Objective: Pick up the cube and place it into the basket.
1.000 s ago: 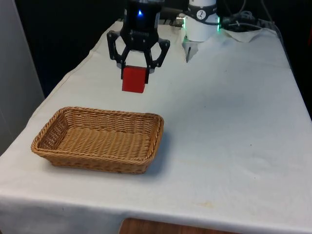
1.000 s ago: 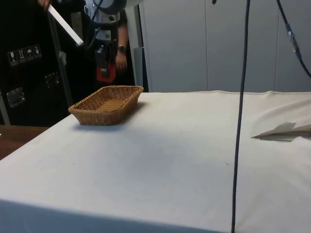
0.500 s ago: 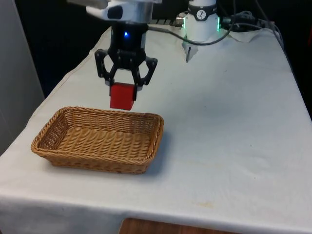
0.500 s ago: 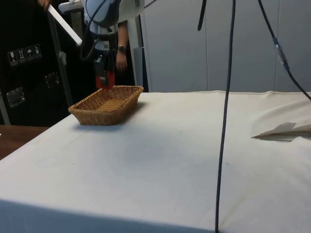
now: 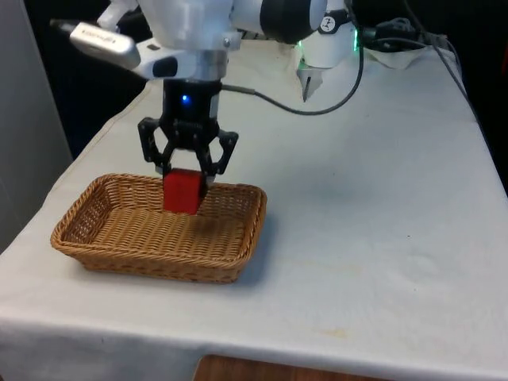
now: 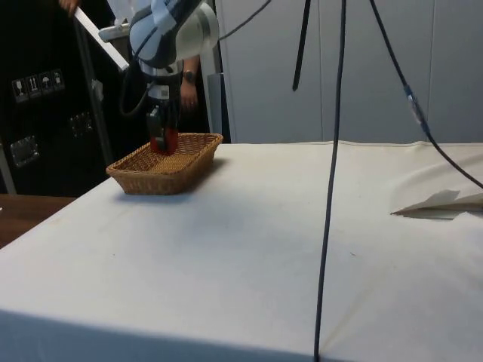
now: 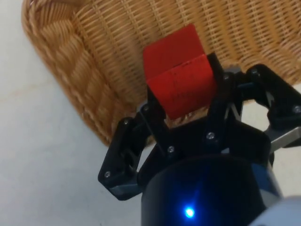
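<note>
The red cube (image 5: 183,191) hangs in the air over the basket (image 5: 95,242), pinched between the two black fingers of the gripper (image 5: 186,171), which are closed against opposite faces of it. In the front view the cube sits over the far part of the basket's inside, near the far rim and a little toward the front view's right of the basket's middle, its lower edge below the level of that rim. The side view puts the cube (image 6: 159,142) just above the wicker rim, with the gripper (image 6: 158,128) pointing straight down onto it. From the wrist, the cube (image 7: 178,77) is seen tilted between the fingers (image 7: 221,101), with the woven floor of the basket (image 7: 108,61) directly beyond it (whether the cube touches that floor cannot be told).

The basket is a shallow, rectangular wicker one, standing on the white cloth (image 5: 373,206) toward the front view's left.

In the side view a person's hand (image 6: 186,94) shows behind the arm.
</note>
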